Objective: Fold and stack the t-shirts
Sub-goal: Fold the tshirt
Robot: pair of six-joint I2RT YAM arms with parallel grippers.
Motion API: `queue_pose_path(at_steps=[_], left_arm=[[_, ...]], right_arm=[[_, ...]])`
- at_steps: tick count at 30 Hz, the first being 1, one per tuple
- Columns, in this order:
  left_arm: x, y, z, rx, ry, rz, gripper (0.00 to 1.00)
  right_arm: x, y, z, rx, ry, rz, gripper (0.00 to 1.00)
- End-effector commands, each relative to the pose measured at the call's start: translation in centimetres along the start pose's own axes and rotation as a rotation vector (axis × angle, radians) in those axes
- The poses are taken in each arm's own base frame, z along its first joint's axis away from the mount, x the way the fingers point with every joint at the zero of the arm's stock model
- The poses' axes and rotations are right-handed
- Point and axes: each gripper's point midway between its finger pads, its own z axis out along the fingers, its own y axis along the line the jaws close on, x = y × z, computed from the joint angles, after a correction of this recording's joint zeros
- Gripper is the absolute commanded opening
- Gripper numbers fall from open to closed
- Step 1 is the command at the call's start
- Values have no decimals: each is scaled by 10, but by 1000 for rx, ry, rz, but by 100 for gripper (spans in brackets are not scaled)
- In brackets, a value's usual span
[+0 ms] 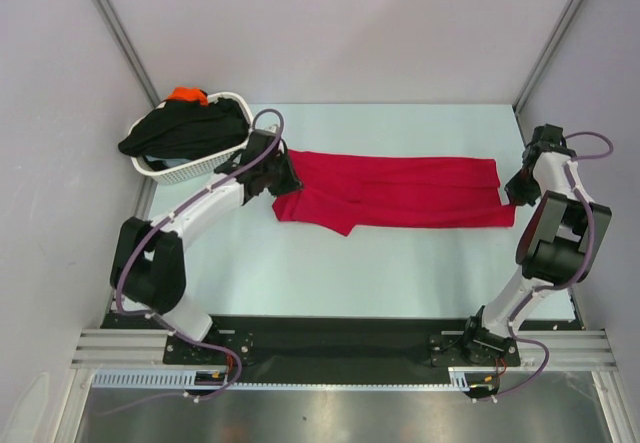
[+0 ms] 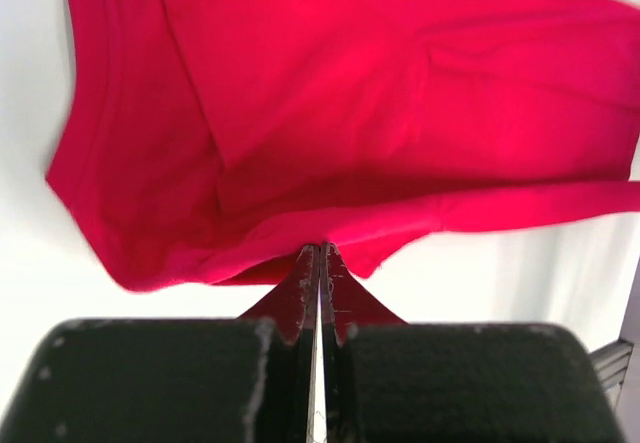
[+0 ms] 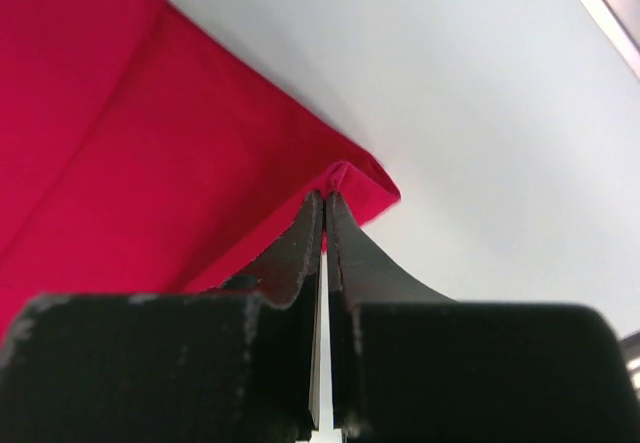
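Pale blue-white table (image 1: 400, 273) fills the overhead view. Across its far half the red t-shirt (image 1: 400, 193) lies drawn out in a long folded band that runs from one arm to the other.

At the far left corner, just beside the shirt's left end, sits the white basket (image 1: 200, 166). A black t-shirt (image 1: 185, 128) is heaped over its rim and a scrap of orange t-shirt (image 1: 187, 94) shows behind that. Only the overhead camera shows the basket and its load; neither wrist camera does.

From above, the left gripper (image 1: 288, 178) meets the left end of the red cloth and the right gripper (image 1: 508, 195) meets the right end, but the fingers are too small there to tell how they stand. The wrist cameras show it:
- **Left:** the jaws are pressed together on a bunched edge of red fabric. Loose folds and a stitched hem spread out beyond the tips.
- **Right:** the jaws are pinched tight on a doubled corner of the same shirt. Bare table lies just past it.

The gripped ends are lifted clear of the table.
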Motion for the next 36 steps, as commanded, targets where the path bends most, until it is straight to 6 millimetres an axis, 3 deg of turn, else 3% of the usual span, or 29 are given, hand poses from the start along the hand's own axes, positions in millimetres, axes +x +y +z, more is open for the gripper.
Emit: queue_pose_path(at_steps=[1,8,14,22,34,36], left_arm=[[-37,-9,4,35,-52,6,1],[-69,-10,25,39,-60,-27,0],[-80,-4,43,19,-36,-31,0],[-86,8,53,-25,-31,-40,0],[-82,28,67,-81,10,-71,0],[-81,27,69,-69,23,-72,0]], right_arm=[[-26,15,-5,-33,-39,-30,0],[-37,30,10,-40,0,-36,0],[-38,36,23,-27,31,-49,0],[-51,48,27,-55,20,-44,0],[-47,56,44,-52,63,-53,0],[-48,56,47,-46,67,-54,4]])
